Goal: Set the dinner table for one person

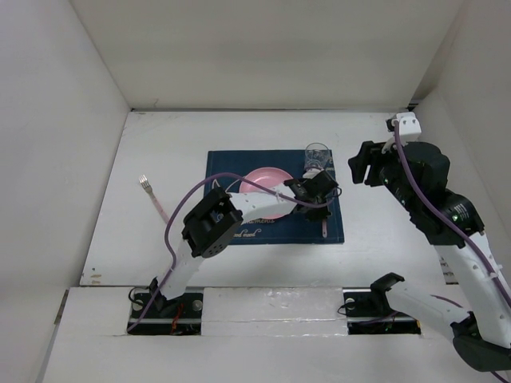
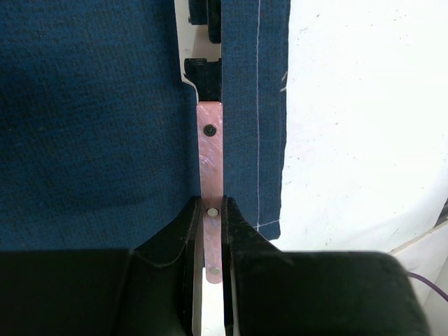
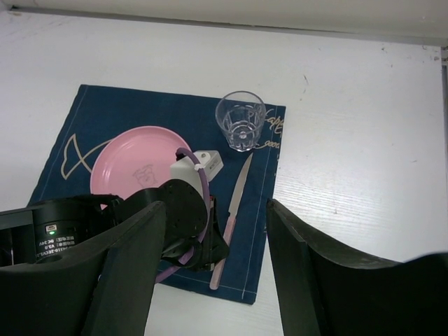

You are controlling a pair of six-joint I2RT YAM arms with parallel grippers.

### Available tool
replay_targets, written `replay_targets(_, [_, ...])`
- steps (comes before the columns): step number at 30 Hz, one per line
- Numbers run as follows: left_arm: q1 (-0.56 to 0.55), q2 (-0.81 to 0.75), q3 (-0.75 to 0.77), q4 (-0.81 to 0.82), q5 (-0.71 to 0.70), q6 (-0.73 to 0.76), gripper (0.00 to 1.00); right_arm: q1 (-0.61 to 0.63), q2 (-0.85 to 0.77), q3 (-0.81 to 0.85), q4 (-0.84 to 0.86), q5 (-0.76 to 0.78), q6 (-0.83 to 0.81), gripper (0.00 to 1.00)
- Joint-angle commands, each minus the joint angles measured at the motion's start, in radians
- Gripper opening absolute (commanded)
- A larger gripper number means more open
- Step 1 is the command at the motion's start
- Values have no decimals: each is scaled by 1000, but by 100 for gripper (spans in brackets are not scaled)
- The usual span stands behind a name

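A: What does the overhead view show?

B: A white tabletop (image 1: 160, 144) with walls on three sides. A navy placemat (image 1: 227, 163) with a fish outline lies at its middle. A pink plate (image 1: 267, 177) sits on the placemat, and a clear glass (image 1: 317, 157) stands at its far right corner.

A: Where is the left arm?

B: The left arm (image 1: 263, 203) reaches past the plate's near side to the placemat's right strip. Its jaws are closed on the pink handle of a knife (image 3: 239, 180), pinching it near the end. The blade points far, toward the glass, parallel to the cloth's right edge. That suits the usual spot, right of the plate. Whether the knife rests on the cloth or hangs just above it cannot be told.

A: And the right arm?

B: The right arm (image 1: 431, 191) hovers right of the placemat, apart from everything. Its jaws are open and empty, probably parked clear of the left arm's work.

A: What seems left to do?

B: A fork (image 1: 156, 199) lies on bare tabletop left of the placemat, well apart from the plate. It likely belongs just left of the plate, so the setting looks unfinished.
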Motion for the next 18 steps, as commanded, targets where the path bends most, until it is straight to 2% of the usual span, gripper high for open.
replay_targets(1, [-6, 11, 39, 3, 4, -25, 0, -5, -17, -3, 45, -13, -12, 64])
replay_targets(18, [-6, 54, 58, 5, 34, -50, 0, -14, -35, -12, 35, -13, -12, 66])
